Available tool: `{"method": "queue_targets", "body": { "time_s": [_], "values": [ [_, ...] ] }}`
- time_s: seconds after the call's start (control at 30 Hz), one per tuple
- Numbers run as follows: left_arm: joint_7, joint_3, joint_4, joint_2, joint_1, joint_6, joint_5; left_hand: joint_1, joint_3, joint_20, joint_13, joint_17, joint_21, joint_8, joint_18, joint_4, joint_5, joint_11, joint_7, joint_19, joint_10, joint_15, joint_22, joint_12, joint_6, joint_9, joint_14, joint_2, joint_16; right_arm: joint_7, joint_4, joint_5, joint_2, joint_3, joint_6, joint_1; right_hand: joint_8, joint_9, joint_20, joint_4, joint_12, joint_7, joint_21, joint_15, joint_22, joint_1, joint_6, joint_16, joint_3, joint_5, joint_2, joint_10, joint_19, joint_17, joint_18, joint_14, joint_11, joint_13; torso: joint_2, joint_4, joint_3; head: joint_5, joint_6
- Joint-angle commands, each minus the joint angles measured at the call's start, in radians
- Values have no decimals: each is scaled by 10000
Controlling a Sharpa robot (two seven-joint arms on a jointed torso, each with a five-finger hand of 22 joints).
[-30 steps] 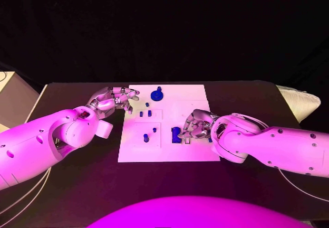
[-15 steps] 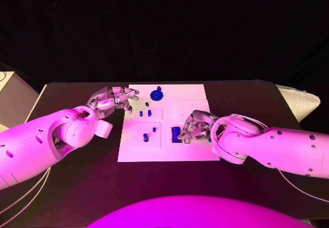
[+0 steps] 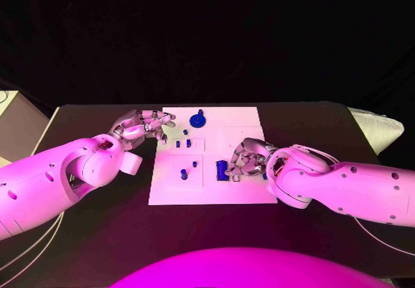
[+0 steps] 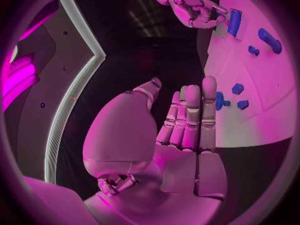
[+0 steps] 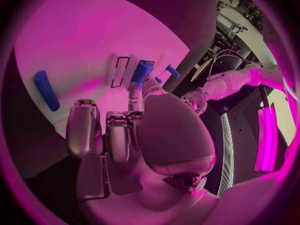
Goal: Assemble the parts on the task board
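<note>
Judging mid-assembly: round part and pegs seated on task board, right hand shut and empty beside blue block on the board, left hand empty, fingers spread.

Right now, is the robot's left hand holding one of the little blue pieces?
No. In the left wrist view the left hand has straight fingers with nothing in them, beside the edge of the task board.
</note>
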Motion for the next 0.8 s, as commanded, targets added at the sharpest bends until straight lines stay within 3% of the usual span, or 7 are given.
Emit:
{"method": "queue_targets", "body": {
  "time_s": [0.03, 0.23, 0.33, 0.6, 0.8],
  "values": [
    [64, 8, 17, 19, -2, 164, 8, -19, 5, -16, 14, -10, -33, 58, 149, 81, 40, -3, 11, -74, -81, -4, -10, 64, -63, 10, -63, 104, 13, 592, 52, 433, -87, 4, -608, -10, -72, -27, -18, 4, 198, 40, 100, -27, 864, -454, -103, 43, 76, 336, -53, 832, 107, 2635, -175, 1079, -1, 2302, -8, 8, 2, 6, 18],
    [67, 8, 12, 21, -3, 159, 7, -2, -6, -14, 17, -13, -39, 73, 149, 110, 39, -2, 12, -72, -102, -3, -11, 85, -69, 9, -67, 127, 17, 1370, 250, 2080, -519, 91, -919, 14, -265, -87, 29, -6, 449, 138, 158, 38, 919, -728, -267, 43, 175, 404, -53, 955, 135, 2635, -190, 1079, 79, 2461, -12, 2, 0, 19, 38],
    [71, 8, 9, 17, -4, 150, 7, -2, -6, -14, 17, -13, -39, 73, 149, 110, 39, -2, 12, -72, -102, -3, -11, 85, -69, 9, -67, 127, 17, 1550, 303, 2544, -794, 132, -840, 82, -519, -166, 84, -49, 577, 240, 130, 108, 923, -635, -463, 43, 345, 349, -66, 1016, 128, 2635, -187, 1079, 165, 2542, -13, -18, 2, 9, 65],
    [85, 8, 17, 20, -8, 140, 7, -2, -6, -14, 17, -13, -39, 73, 149, 110, 39, -2, 12, -72, -102, -3, -11, 85, -69, 9, -67, 127, 17, 1782, 58, 2422, -1590, 167, -48, 253, -1146, -379, 208, -231, 658, 422, 116, 244, 964, 114, -587, 43, 877, 179, -193, 1056, 121, 2635, -186, 1079, 326, 2593, -39, -75, 4, -13, 108],
    [98, 8, 26, 13, -34, 140, 7, -2, -6, -14, 17, -13, -39, 73, 149, 110, 39, -2, 12, -72, -102, -3, -11, 85, -69, 9, -67, 127, 17, 1631, -12, 1733, -2089, 165, 564, 239, -1301, -460, 224, -242, 704, 404, 150, 243, 1002, 306, -378, 43, 1071, 141, -228, 1079, 131, 2635, -191, 1079, 315, 2621, -45, -86, 16, -36, 100]
  ]
}}
